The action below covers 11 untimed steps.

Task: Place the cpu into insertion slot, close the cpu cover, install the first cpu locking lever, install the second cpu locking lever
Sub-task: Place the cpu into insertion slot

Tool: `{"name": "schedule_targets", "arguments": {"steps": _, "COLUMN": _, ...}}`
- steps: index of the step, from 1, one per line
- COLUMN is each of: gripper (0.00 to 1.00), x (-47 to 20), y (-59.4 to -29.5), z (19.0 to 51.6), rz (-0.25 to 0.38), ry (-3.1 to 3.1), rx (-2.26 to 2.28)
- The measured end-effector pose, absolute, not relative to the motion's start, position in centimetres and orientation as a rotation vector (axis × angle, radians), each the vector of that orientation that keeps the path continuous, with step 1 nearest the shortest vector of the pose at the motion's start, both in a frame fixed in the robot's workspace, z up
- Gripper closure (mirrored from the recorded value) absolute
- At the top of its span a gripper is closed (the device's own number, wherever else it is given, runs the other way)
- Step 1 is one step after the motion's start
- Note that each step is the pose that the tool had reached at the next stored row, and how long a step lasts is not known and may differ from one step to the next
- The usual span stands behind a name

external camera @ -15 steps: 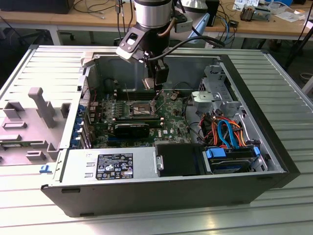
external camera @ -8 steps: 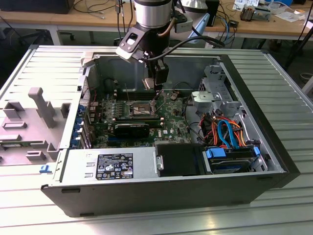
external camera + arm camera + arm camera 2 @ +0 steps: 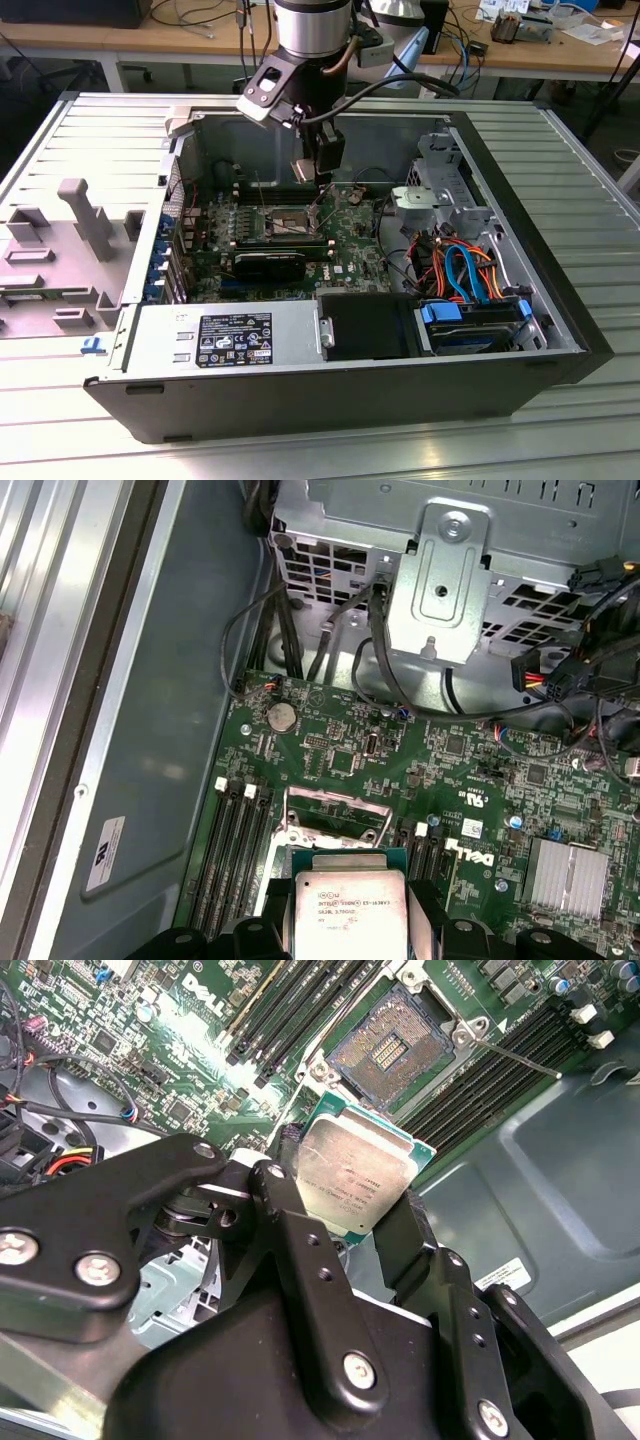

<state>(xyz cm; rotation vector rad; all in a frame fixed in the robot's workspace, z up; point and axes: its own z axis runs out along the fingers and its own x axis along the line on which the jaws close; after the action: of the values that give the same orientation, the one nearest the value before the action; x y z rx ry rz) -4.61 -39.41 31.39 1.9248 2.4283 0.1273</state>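
Claw point(image 3: 345, 1210): closed on the cpu point(image 3: 355, 1170), which I hold raised near the bare insertion slot point(image 3: 392, 1048). Arm vertical inside the case point(image 3: 300, 400). Memory slots point(image 3: 300, 1005) flank the socket; cables point(image 3: 460, 270) at the exterior view's right.

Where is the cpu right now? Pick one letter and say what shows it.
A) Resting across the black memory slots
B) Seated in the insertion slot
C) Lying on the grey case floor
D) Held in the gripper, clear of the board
D: in the second wrist view the cpu sits clamped in the gripper, apart from the insertion slot, whose dark centre lies bare.
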Motion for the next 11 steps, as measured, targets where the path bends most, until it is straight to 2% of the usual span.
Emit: {"name": "schedule_targets", "arguments": {"steps": 11, "gripper": 0.46, "x": -4.61, "y": -39.41, "z": 31.38, "rz": 0.127, "ry": 2.419, "rx": 1.936}}
